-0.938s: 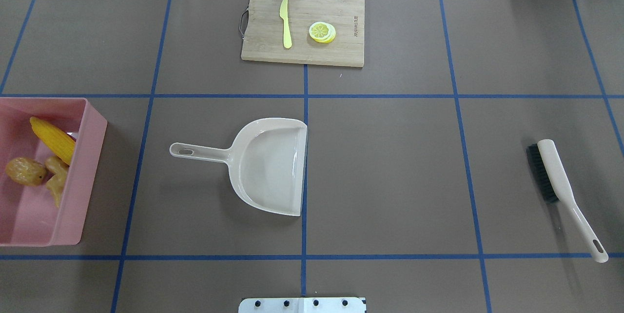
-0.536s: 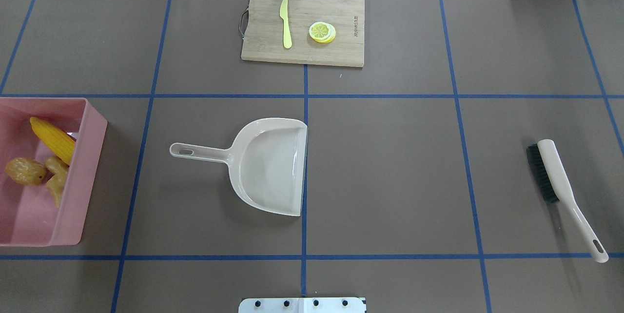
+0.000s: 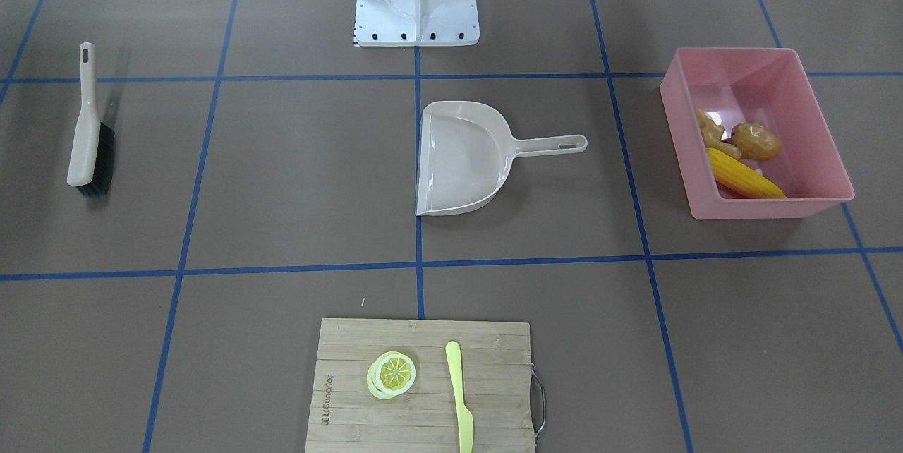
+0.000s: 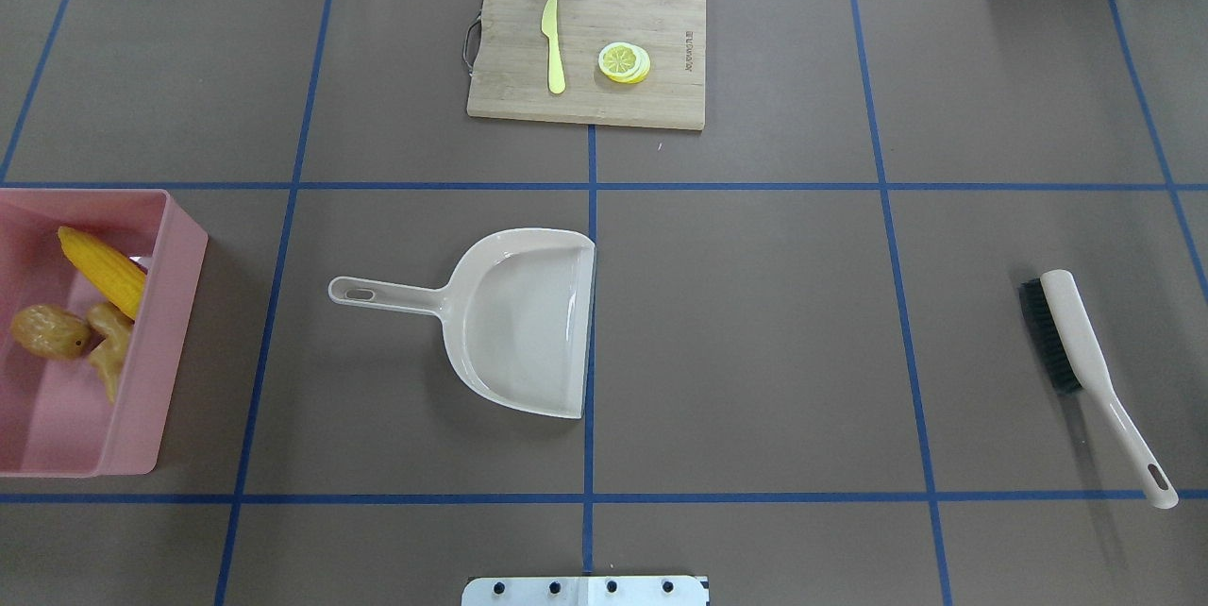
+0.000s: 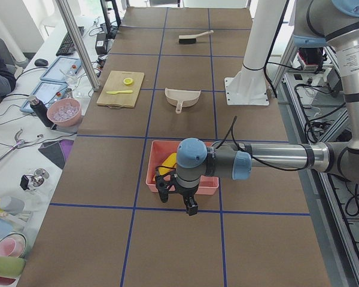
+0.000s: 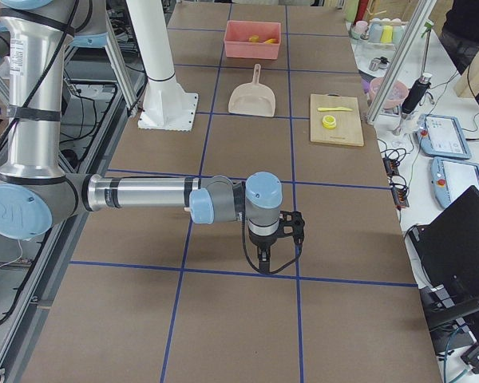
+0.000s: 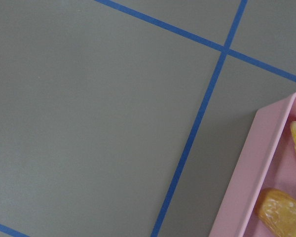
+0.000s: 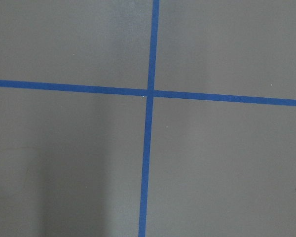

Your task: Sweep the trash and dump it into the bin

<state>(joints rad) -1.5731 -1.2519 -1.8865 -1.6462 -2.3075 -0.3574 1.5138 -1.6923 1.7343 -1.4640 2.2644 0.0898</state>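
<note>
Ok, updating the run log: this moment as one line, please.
in bin: corn, ginger, potato; dustpan: empty; brush: on table; left end effector: near bin, state unclear; right end effector: over table, state unclear

Matt brown paper-like worktop (image 4: 755, 323), striped with smooth blue tape (image 4: 755, 186). Smooth, glossy plastic for the pink translucent rectangular tub (image 4: 165, 323) and the beige handled dustpan (image 4: 519, 332). Grained matt wood for the rectangular cutting board (image 4: 510, 68), thin metal for its handle (image 4: 467, 44). Black bristles on the beige plastic hand brush (image 4: 1076, 332).
</note>
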